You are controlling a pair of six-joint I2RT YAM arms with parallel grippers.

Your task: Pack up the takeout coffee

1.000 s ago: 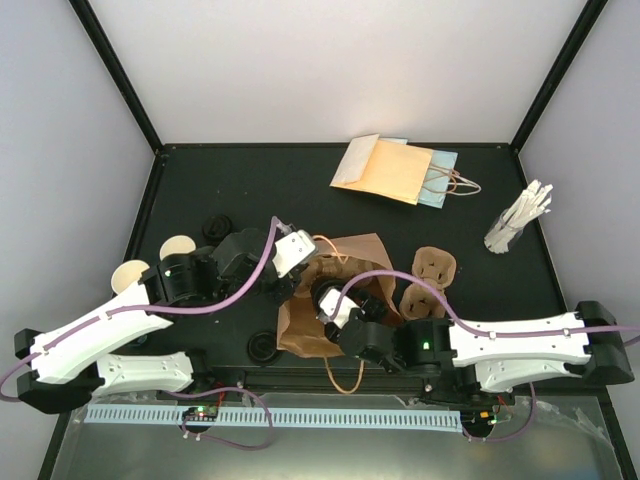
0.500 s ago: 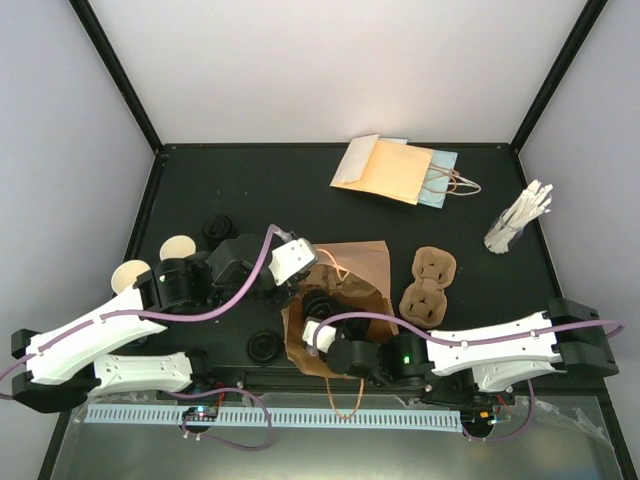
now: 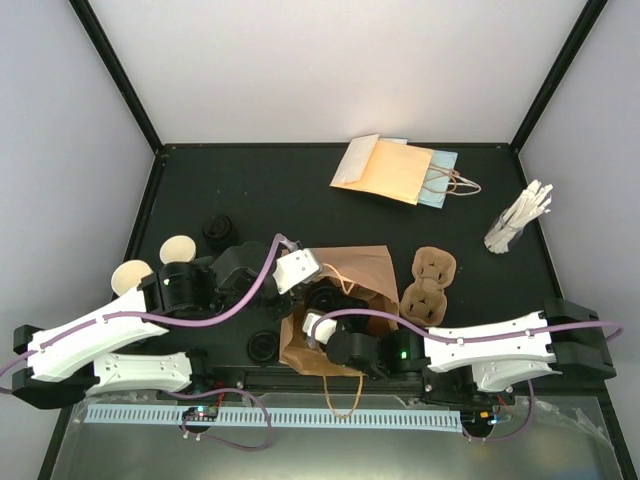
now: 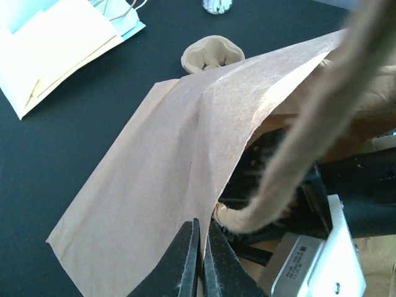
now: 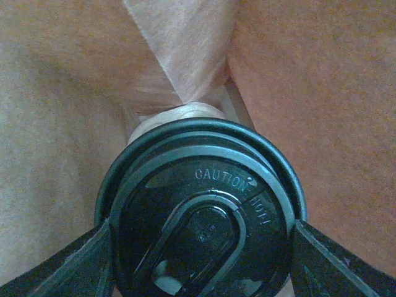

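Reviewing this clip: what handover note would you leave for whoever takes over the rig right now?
Left gripper: shut on the edge of the brown paper bag, holding its mouth open.
Right gripper: closed round a lidded cup, deep inside the bag.
Elsewhere: two unlidded cups stand left of the bag, black lids lie loose, and the pulp carrier sits outside to the bag's right.
Done: one cup lidded and in the bag, not yet released.
Left: release it, then probably lid and pack the others.
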